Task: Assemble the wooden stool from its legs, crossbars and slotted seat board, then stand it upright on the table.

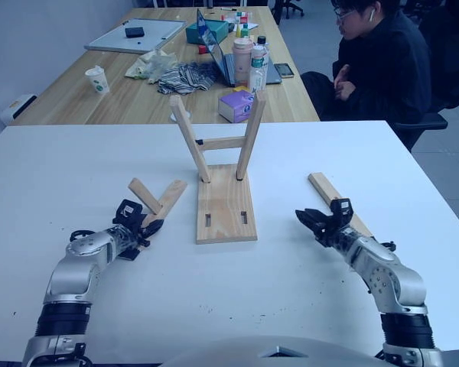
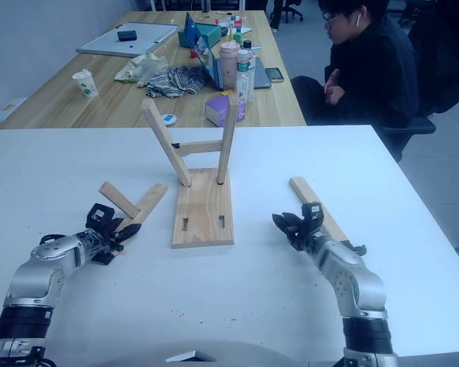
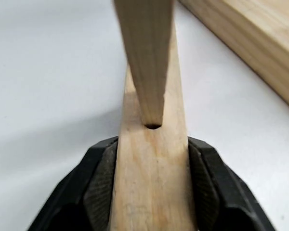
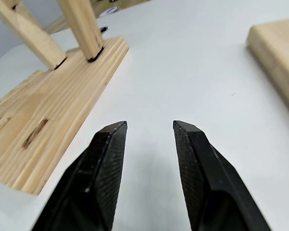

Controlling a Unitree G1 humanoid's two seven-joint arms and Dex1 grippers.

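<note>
While the left gripper (image 1: 143,225) clamps its jaws on a loose leg (image 1: 168,197) lower left, the right gripper (image 1: 310,222) holds its jaws apart, empty.

Arm finish
You see a silver-grey left arm (image 1: 78,274) and right arm (image 1: 388,280), black cuffs below, black ribbed finger pads (image 4: 110,166).

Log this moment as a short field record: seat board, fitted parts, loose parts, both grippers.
Board: seat board flat on the white table, its two near slots empty
Fitted: two legs upright at the board's far end, joined by a crossbar
Left: left gripper shut on a loose leg with a second crossbar plugged into its hole
Right: right gripper open, empty
Loose: third leg lying just right of the right gripper
</note>
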